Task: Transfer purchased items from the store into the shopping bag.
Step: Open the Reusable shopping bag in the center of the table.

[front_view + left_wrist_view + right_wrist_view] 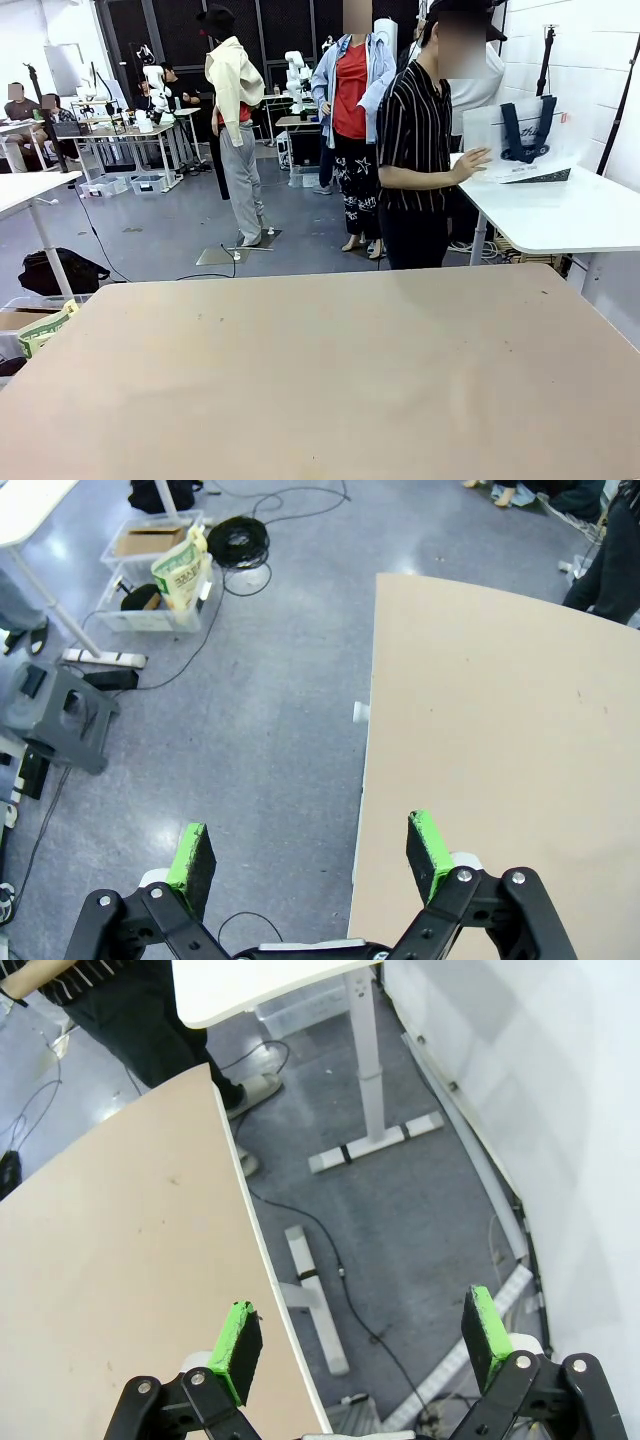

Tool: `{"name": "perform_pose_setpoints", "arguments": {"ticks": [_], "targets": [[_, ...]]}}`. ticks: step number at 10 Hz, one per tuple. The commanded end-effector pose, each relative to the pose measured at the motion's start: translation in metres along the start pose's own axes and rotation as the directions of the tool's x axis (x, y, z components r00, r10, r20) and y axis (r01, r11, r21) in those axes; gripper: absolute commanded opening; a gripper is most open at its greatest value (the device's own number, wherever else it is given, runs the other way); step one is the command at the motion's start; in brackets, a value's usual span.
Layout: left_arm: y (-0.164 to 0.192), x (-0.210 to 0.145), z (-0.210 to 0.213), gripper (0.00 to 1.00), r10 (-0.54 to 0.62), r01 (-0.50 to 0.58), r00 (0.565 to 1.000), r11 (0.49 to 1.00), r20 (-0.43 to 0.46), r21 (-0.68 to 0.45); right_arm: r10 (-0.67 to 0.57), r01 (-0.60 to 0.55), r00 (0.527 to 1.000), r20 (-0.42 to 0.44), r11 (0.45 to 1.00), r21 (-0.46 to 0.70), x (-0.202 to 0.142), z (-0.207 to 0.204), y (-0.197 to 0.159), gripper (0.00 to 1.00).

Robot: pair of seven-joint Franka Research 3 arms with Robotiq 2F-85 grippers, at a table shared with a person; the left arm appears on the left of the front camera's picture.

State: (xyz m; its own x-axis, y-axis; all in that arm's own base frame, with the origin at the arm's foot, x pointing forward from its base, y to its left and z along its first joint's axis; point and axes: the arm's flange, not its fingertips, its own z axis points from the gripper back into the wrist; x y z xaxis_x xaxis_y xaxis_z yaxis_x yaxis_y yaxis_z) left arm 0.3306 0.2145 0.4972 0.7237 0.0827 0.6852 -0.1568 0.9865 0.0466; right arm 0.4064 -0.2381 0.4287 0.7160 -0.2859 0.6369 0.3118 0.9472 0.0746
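Upper right in the front view, a person's hand [470, 163] is at the bag [520, 140] on a white bench [585, 215]. The left jaws and right jaws stand released, straddling the tan bench [320, 380] edges.

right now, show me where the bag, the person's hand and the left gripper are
bag [483, 130], front view, on its translucent front panel, left of the navy handles
hand [469, 163], front view, on the middle of the hand
left gripper [308, 840], left wrist view, midway between the green-padded fingertips
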Motion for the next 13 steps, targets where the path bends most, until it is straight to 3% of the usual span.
{"name": "perform_pose_setpoints", "arguments": {"ticks": [1, 13], "targets": [[0.0014, -0.0017, -0.0007, 1.00, 0.006, -0.006, 1.000, 1.000, -0.002, -0.002, -0.015, 0.015, 1.000, -0.003, 1.000, -0.007, -0.0016, 0.0044, 0.0044, 1.00], [0.0014, -0.0017, -0.0007, 1.00, 0.006, -0.006, 1.000, 1.000, -0.002, -0.002, -0.015, 0.015, 1.000, -0.003, 1.000, -0.007, -0.0016, 0.0044, 0.0044, 1.00]]}}
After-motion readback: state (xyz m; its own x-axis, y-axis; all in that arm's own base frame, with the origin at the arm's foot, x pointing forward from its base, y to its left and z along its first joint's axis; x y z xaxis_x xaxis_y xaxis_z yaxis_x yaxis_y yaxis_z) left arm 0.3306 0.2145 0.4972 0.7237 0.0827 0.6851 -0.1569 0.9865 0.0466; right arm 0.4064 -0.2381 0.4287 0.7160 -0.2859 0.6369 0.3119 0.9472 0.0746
